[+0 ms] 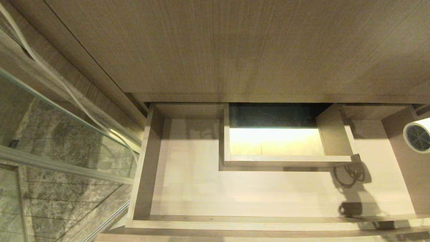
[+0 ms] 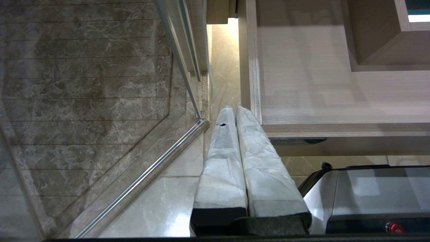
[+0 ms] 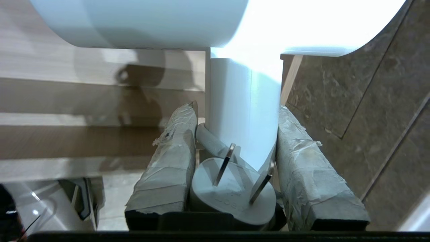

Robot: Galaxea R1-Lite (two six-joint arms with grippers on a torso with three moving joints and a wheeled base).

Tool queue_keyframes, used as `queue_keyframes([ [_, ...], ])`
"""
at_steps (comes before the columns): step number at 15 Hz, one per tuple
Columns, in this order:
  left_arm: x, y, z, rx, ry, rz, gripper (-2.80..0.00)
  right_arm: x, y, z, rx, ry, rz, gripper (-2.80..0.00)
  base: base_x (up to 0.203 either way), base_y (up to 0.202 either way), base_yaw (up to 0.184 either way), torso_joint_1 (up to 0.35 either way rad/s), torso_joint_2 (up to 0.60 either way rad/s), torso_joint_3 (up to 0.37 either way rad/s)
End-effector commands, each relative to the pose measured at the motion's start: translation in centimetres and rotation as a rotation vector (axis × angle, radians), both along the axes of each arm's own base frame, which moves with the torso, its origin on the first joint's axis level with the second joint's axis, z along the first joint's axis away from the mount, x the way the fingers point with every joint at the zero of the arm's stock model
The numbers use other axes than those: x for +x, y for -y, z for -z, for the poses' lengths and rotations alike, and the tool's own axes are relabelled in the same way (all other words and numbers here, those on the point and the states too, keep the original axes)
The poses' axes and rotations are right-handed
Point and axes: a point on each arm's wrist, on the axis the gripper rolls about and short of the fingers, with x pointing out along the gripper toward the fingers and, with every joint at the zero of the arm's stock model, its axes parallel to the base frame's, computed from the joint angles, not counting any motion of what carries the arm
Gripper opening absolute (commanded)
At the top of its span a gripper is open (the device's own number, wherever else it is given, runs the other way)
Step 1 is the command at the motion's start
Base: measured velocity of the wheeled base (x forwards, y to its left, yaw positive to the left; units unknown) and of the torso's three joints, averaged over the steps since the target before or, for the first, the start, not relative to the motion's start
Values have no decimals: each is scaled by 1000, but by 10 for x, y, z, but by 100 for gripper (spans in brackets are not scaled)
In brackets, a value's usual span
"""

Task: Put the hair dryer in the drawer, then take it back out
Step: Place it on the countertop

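The white hair dryer [image 1: 419, 135] shows its round mesh grille at the right edge of the head view, lifted above the drawer's right side. In the right wrist view my right gripper [image 3: 237, 109] is shut on the hair dryer's slim handle [image 3: 243, 111], with the fat barrel [image 3: 188, 23] above the tape-wrapped fingertips. The white plug [image 3: 231, 195] with two metal prongs lies between the fingers near the palm. The wood-grain drawer [image 1: 235, 195] stands pulled out and has nothing on its floor. My left gripper [image 2: 235, 109] is parked by the drawer's front left corner, shut and holding nothing.
A boxed cut-out [image 1: 282, 141] fills the drawer's rear middle. A glass shower screen with a metal rail [image 1: 60, 158] runs along the left, above marble floor. The robot's grey base [image 2: 366, 198] sits below the drawer front [image 2: 336, 129]. The cabinet top [image 1: 235, 47] lies beyond.
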Motion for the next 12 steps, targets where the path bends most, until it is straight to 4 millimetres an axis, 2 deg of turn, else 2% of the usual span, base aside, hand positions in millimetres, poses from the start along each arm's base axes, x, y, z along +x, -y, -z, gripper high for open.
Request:
queue_keyframes([
  [1, 0, 0, 0, 0, 0, 0, -280, -9, -6, -13, -17, 21, -4, -280, 0, 0, 0, 0, 0, 0],
  [8, 0, 0, 0, 0, 2, 0, -280, -35, -23, -33, -45, 82, -16, -280, 0, 0, 0, 0, 0, 0],
  [12, 0, 0, 0, 0, 1, 0, -280, -44, -30, -34, -56, 96, -19, -280, 0, 0, 0, 0, 0, 0],
])
